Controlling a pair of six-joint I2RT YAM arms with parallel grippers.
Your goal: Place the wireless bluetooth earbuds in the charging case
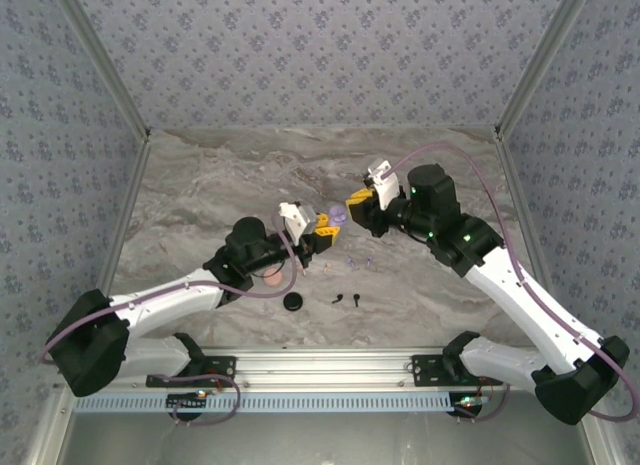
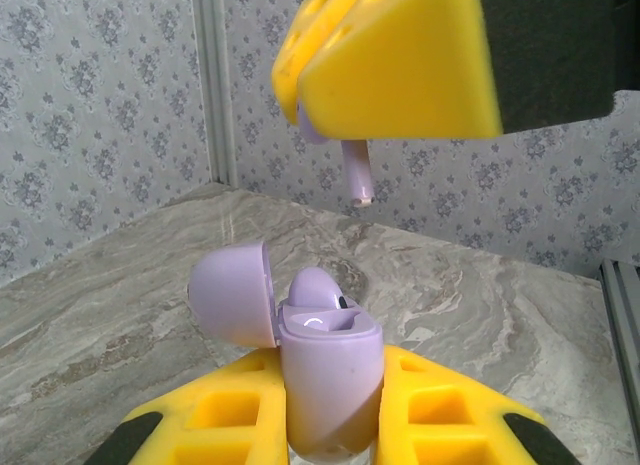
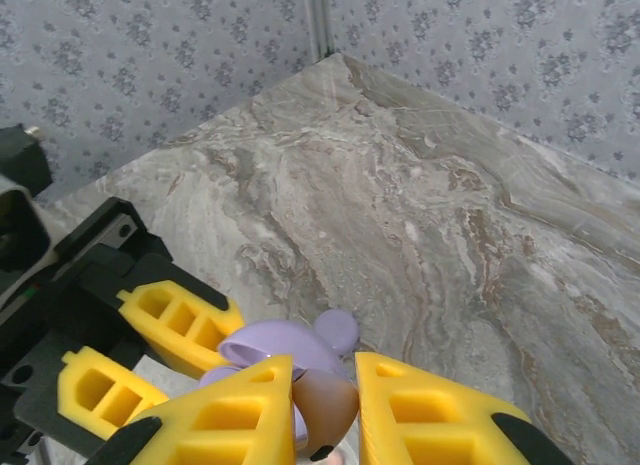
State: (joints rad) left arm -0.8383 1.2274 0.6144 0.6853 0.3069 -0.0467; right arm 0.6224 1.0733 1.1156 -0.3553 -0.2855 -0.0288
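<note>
A: Which step are we on?
B: Insertion, we judge. The left gripper point(image 2: 330, 425) pinches the lilac charging case point(image 2: 325, 370); its lid is swung open; one bud seems seated inside.
A: And the earbud?
B: The right gripper point(image 2: 310, 100) is clamped on a lilac earbud point(image 2: 357, 175), stem down, just above the case and not touching it.
A: Next?
B: We'd say line the stem up over the free socket; lower straight into the case; then release.

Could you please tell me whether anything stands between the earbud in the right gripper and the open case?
Nothing visible does: the small lilac stemmed earbud in the right gripper hangs in open air above the rounded lilac charging case, its lid tipped aside.
</note>
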